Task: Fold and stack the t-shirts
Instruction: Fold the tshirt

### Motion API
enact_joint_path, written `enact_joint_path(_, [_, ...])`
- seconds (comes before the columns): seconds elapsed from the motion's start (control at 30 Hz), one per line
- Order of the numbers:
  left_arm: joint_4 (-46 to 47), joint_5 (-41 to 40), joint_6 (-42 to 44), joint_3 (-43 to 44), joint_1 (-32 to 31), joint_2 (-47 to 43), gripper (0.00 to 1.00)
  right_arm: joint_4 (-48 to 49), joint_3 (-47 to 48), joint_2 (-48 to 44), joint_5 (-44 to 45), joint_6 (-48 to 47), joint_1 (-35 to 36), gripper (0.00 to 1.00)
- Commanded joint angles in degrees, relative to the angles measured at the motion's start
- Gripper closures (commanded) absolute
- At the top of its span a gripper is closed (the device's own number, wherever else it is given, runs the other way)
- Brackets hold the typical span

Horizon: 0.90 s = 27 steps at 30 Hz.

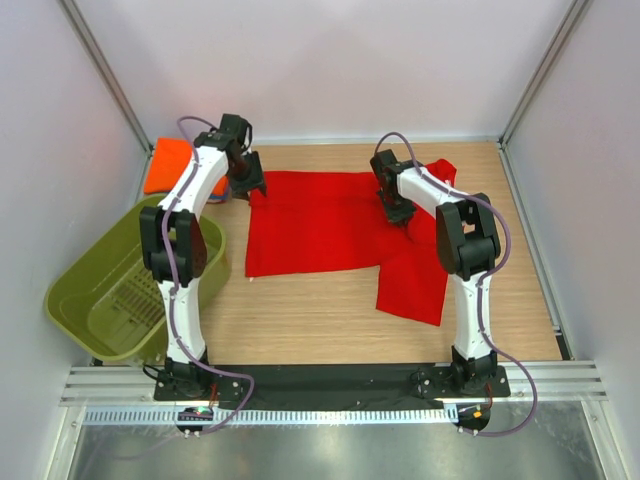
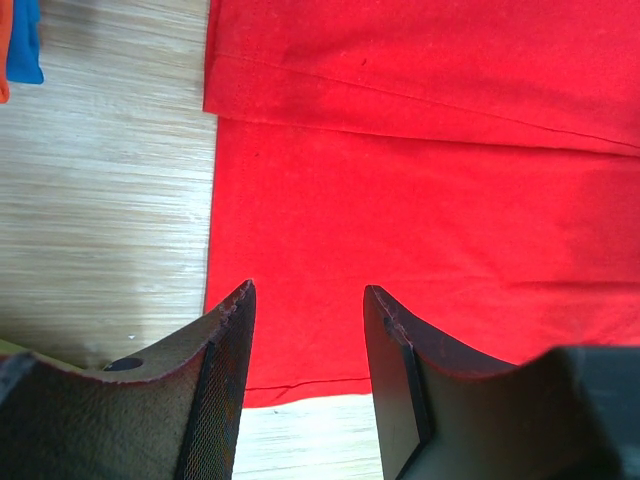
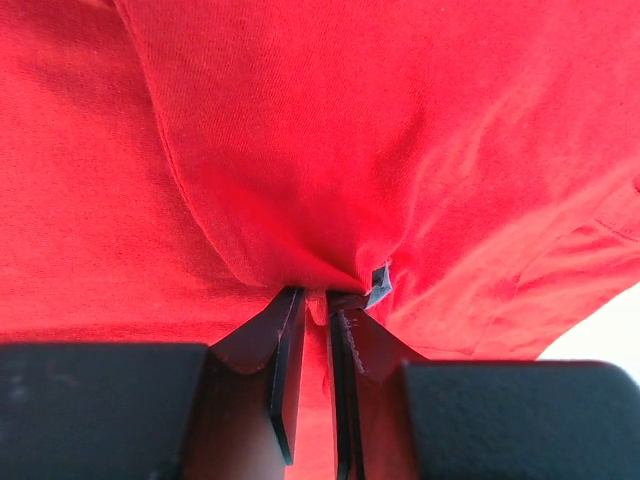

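Observation:
The deep red t-shirt [image 1: 320,230] lies spread on the wooden table, its right part folded down toward the near side. My left gripper [image 1: 248,185] hovers open over the shirt's left edge [image 2: 420,200], with nothing between its fingers [image 2: 308,290]. My right gripper [image 1: 400,212] is at the shirt's right part, shut on a bunched fold of red cloth [image 3: 300,120]; creases run into the fingertips [image 3: 315,292], and a small grey tag [image 3: 379,283] sits beside them. The orange t-shirt [image 1: 170,162] lies at the back left. A strip of blue t-shirt [image 2: 25,40] shows beside it.
An olive-green plastic basket [image 1: 100,290] stands tilted at the left, next to the left arm. White walls and metal posts enclose the table on three sides. Bare wood [image 1: 310,310] lies between the red shirt and the arm bases.

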Motion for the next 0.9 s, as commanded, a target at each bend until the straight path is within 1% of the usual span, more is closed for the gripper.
enact_joint_path(0.0, [0.42, -0.41, 0.72, 0.39, 0.09, -1.50, 0.51, 0.66, -0.41, -0.18, -0.64, -0.55, -0.28, 0.79])
enact_joint_path(0.03, [0.50, -0.41, 0.72, 0.30, 0.09, -1.67, 0.51, 0.57, -0.33, -0.18, -0.55, -0.55, -0.28, 0.80])
enact_joint_path(0.13, [0.59, -0.76, 0.90, 0.21, 0.17, -1.94, 0.51, -0.13, -0.06, -0.09, -0.11, -0.20, -0.37, 0.91])
enact_joint_path(0.17, [0.59, -0.84, 0.81, 0.04, 0.17, -2.03, 0.51, -0.57, 0.63, -0.09, -0.02, -0.03, -0.28, 0.99])
enact_joint_path(0.37, [1.03, -0.67, 0.63, -0.66, 0.09, -1.94, 0.51, -7.07, 5.20, -2.29, -0.55, 3.57, -0.11, 0.99])
enact_joint_path(0.5, [1.12, -0.49, 0.46, -0.75, 0.17, -2.03, 0.51, -9.89, 5.83, -4.84, -4.23, 4.80, -0.20, 0.99])
enact_joint_path(0.63, [1.12, -0.32, 0.37, -0.84, 0.17, -1.94, 0.51, -10.24, 6.00, -6.42, -10.82, 6.30, -0.11, 0.99])
enact_joint_path(0.67, [1.12, -0.32, 0.37, -0.84, 0.09, -2.03, 0.51, -10.15, 6.26, -6.51, -14.31, 6.74, -0.11, 0.99])
enact_joint_path(0.7, [1.12, -0.32, 0.37, -0.84, 0.09, -2.11, 0.51, -10.15, 6.35, -6.42, -16.00, 7.18, -0.20, 0.99])
enact_joint_path(0.73, [1.12, -0.32, 0.28, -0.84, 0.09, -2.11, 0.51, -10.24, 6.62, -6.25, -17.32, 8.57, -0.20, 0.99])
enact_joint_path(0.77, [1.29, -0.23, 0.28, -0.93, 0.09, -2.20, 0.51, -10.42, 7.40, -5.72, -21.08, 9.11, -0.11, 0.99])
enact_joint_path(0.87, [1.30, -0.23, 0.28, -1.10, 0.09, -2.55, 0.51, -7.88, 6.45, -5.72, -25.85, 12.70, -0.20, 0.99])
